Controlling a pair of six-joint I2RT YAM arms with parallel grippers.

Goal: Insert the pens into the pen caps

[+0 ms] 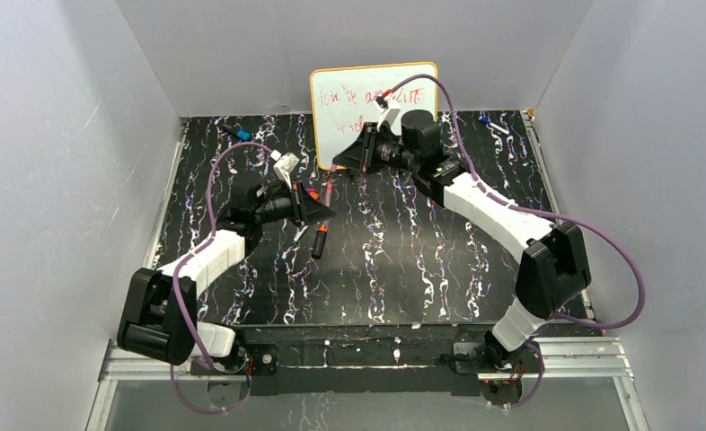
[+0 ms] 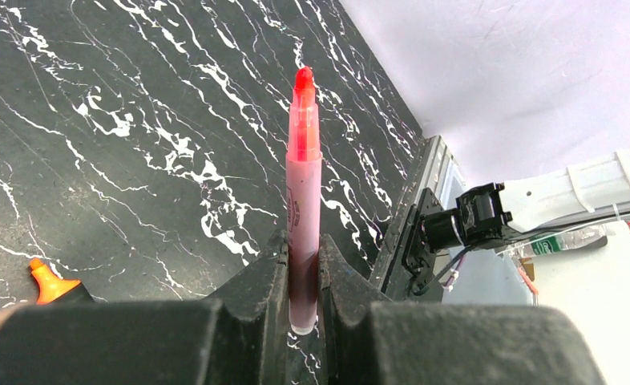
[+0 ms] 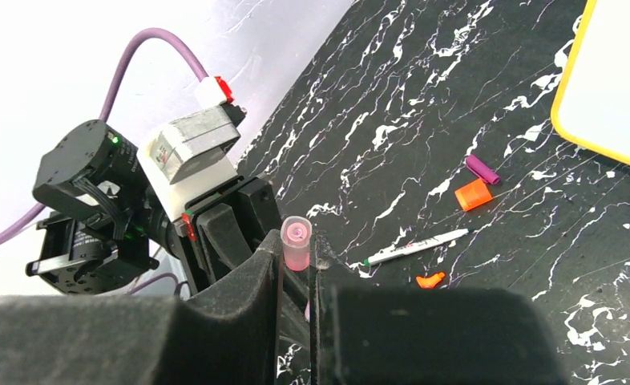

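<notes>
Left end effector (image 2: 302, 258) clenched on pink marker (image 2: 304, 192), bare red tip pointing to 12 o'clock in left wrist view. Right end effector (image 3: 297, 269) grasping pink cap (image 3: 296, 239), open mouth showing. Black marker (image 1: 319, 242) lies on bench (image 1: 421, 251), at 6 o'clock from left end effector in top view. In right wrist view, purple cap (image 3: 482, 169), orange cap (image 3: 474, 195) and slim white pen (image 3: 412, 249) lie loose at 3 o'clock.

Light even and diffuse from overhead, with no hard shadows.
Top view is sharp throughout. The white walls (image 1: 53, 180) are bright and the whiteboard (image 1: 374, 108) is near clipping, its writing faint. Soft shadows lie under the arms on the marbled table (image 1: 403, 260). In the wrist views the near fingers (image 2: 248, 297) are dark and out of focus while the table beyond is crisp. The right wrist view's wall is washed pale.
</notes>
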